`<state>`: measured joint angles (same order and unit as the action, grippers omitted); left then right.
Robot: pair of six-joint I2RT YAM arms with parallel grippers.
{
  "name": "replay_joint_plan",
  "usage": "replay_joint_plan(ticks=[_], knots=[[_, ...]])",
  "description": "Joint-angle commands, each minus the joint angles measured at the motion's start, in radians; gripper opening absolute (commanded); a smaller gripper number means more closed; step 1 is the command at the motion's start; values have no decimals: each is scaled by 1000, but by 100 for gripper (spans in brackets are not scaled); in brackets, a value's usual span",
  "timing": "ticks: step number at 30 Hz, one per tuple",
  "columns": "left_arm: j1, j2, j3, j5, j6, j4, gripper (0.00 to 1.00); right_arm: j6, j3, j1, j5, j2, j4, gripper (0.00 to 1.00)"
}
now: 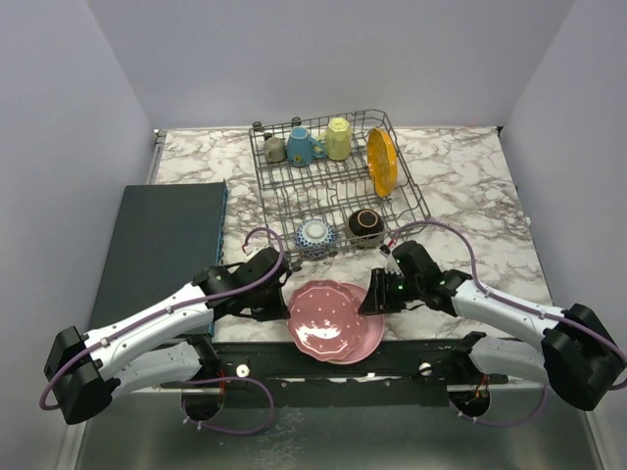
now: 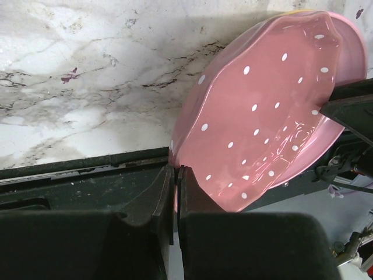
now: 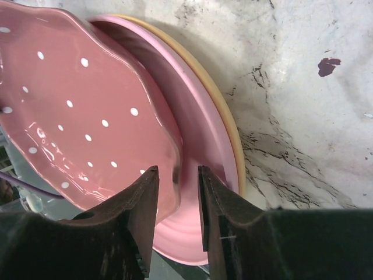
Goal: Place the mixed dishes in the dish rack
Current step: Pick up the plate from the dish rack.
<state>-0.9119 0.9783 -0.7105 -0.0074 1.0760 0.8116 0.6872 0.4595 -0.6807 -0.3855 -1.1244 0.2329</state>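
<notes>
The left pincer [image 2: 176, 175] is pressed together on the left rim of the scalloped pink white-dotted plate [image 2: 262, 116], with the rim caught between its fingers. The right pincer [image 3: 178, 195] stands spread. The opposite rim of that plate sits in the gap, and I cannot tell whether either finger touches it. Under the dotted plate lies a plain pink plate [image 3: 201, 151], and an orange-rimmed plate [image 3: 228, 131] lies below that. The stack sits at the lower centre of the overhead view, on the near edge of the marble tabletop [image 1: 470, 196].

Above it in the frame stands the dish rack [image 1: 323, 191]. It holds a grey mug [image 1: 275, 149], a blue mug [image 1: 302, 147], a yellow mug [image 1: 338, 139], an upright orange plate [image 1: 382, 162], a patterned bowl [image 1: 314, 233] and a brown bowl [image 1: 365, 225]. A dark mat [image 1: 167, 245] lies at the left.
</notes>
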Motion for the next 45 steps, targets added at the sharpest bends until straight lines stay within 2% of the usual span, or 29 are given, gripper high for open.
replay_joint_plan(ticks=[1,11,13,17,21,29,31,38,45], knots=[[-4,-36,18,-16,2,4,0,14,31,-20,50,-30,-18,39],[-3,-44,54,-2,4,-18,0,34,35,-56,41,-117,-89,39],[-5,-48,58,-1,6,-20,0,38,32,-63,41,-134,-103,34],[-4,-56,68,1,8,-24,0,47,18,-67,49,-140,-121,15],[-4,-61,74,0,12,-25,1,54,10,-67,66,-134,-121,1],[-5,-63,92,2,28,-25,39,58,-8,-67,69,-147,-134,0],[-3,-64,99,4,36,-26,45,60,-15,-68,65,-148,-139,0],[-4,-66,134,25,61,-71,54,57,-19,-68,52,-160,-151,0],[-2,-86,197,96,97,-198,54,52,-20,-68,39,-161,-153,0]])
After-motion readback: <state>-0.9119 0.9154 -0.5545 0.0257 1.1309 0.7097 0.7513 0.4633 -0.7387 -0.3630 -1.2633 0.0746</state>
